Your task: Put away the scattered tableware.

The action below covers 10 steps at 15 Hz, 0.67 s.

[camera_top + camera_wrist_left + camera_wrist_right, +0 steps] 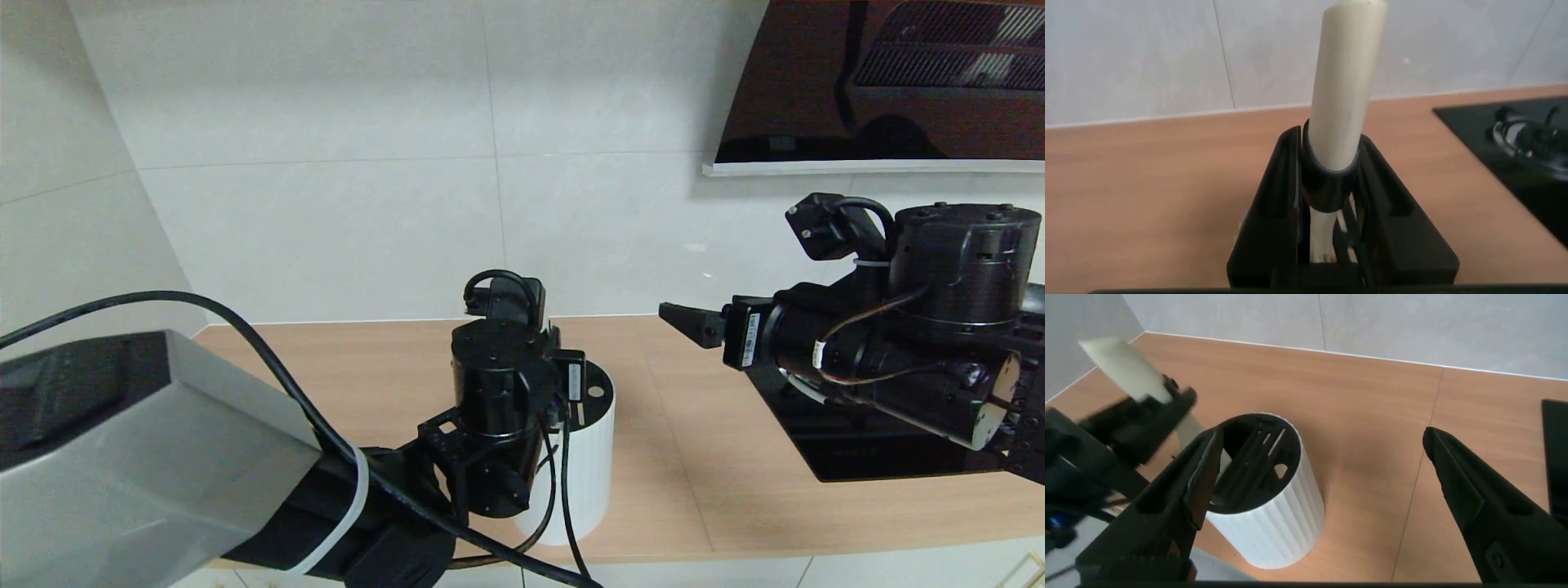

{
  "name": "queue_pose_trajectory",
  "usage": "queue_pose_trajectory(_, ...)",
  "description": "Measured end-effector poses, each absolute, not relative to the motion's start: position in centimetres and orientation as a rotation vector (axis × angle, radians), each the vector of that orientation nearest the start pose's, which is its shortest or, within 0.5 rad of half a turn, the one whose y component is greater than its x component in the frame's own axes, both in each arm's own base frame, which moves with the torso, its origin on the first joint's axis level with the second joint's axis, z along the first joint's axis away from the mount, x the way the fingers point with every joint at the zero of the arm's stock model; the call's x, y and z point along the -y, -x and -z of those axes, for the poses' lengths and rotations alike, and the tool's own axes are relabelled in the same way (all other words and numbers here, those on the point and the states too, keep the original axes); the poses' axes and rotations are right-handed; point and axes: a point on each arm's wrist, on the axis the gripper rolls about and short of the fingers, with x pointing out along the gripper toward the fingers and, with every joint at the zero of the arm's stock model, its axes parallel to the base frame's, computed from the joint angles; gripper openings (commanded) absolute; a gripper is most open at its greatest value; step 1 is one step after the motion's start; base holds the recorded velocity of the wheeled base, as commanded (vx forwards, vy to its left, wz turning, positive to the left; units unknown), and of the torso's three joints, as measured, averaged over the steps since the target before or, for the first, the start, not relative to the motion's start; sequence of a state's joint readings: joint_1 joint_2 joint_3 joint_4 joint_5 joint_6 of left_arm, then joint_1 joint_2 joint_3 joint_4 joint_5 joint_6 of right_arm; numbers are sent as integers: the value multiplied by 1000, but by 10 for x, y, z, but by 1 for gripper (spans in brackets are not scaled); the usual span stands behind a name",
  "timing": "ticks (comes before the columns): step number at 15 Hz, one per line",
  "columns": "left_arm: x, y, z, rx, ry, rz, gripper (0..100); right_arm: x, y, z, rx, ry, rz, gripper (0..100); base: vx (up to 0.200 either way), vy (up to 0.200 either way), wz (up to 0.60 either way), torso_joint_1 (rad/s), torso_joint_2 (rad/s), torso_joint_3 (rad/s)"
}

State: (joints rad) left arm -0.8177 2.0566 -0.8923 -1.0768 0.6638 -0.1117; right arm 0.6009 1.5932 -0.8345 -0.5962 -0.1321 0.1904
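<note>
We are clamping the left gripper (1333,192) on a cream-handled utensil (1346,82), pinching it around its dark collar. That way the handle is standing nearly upright and the working end is pointing down at the slotted black top of the white ribbed utensil holder (1278,518). We cannot tell whether the tip is already sitting in a slot. The left arm is hanging over the holder, gripper held level. We are holding the right gripper (1323,434) wide open and empty above the wooden counter (392,367), on the cooktop (857,457) side, clear of the insertion.
</note>
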Motion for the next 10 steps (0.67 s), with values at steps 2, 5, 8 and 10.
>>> queue_pose_trajectory(2,265,-268,-118,-90,37,151,0,-160,-238,-217,-200,-127,-451,100,0,0,0,0,0,0)
queue_pose_trajectory(5,267,-269,-111,-103,27,150,0,-160,-239,-216,-204,-125,-449,100,0,0,0,0,0,0)
queue_pose_trajectory(8,267,-269,-108,-111,20,148,0,-160,-239,-215,-205,-124,-449,100,0,0,0,0,0,0)
queue_pose_trajectory(10,267,-269,-108,-111,20,148,100,-161,-239,-215,-205,-124,-450,100,0,0,0,0,0,0)
